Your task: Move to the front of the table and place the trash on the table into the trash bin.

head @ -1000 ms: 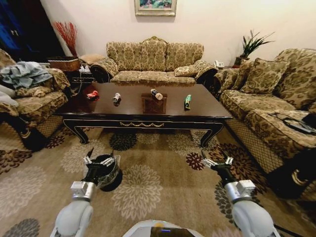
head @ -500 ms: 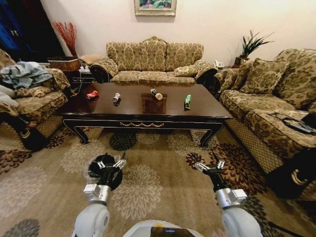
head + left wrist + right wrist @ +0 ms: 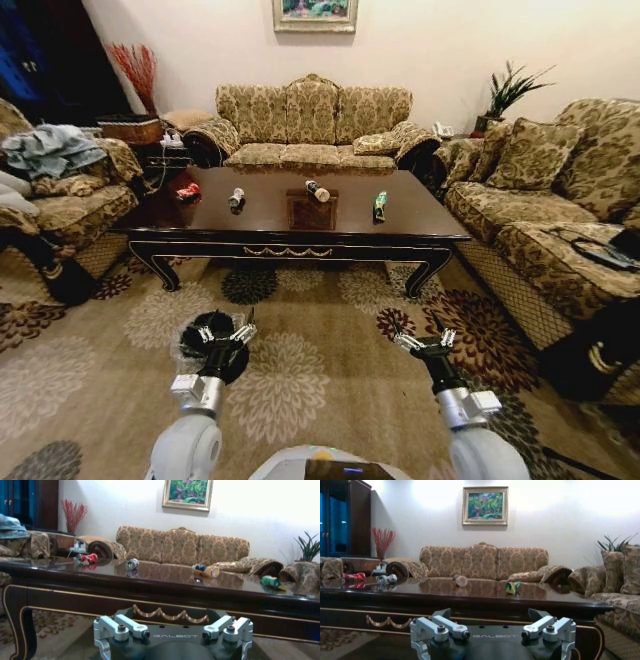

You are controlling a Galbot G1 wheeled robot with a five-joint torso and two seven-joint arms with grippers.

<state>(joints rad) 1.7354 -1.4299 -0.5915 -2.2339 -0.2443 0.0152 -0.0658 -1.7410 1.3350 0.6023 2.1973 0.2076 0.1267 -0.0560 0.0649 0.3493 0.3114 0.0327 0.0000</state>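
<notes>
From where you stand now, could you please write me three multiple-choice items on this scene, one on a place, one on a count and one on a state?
1. Where is the trash bin?
A. On the carpet by the left gripper
B. On the table
C. On the sofa behind the table

2. How many pieces of trash lie on the table?
A. Two
B. Four
C. Six

3. In what state are both grippers?
A. Each shut on a can
B. Open and empty
C. Resting on the table top

Answers: 1 A, the black bin sits on the floor in front of the table, partly behind the left gripper. 2 B, the red can, silver-black can, white-capped bottle and green bottle are there. 3 B, the left gripper and the right gripper hang over the carpet, fingers spread, holding nothing.
</notes>
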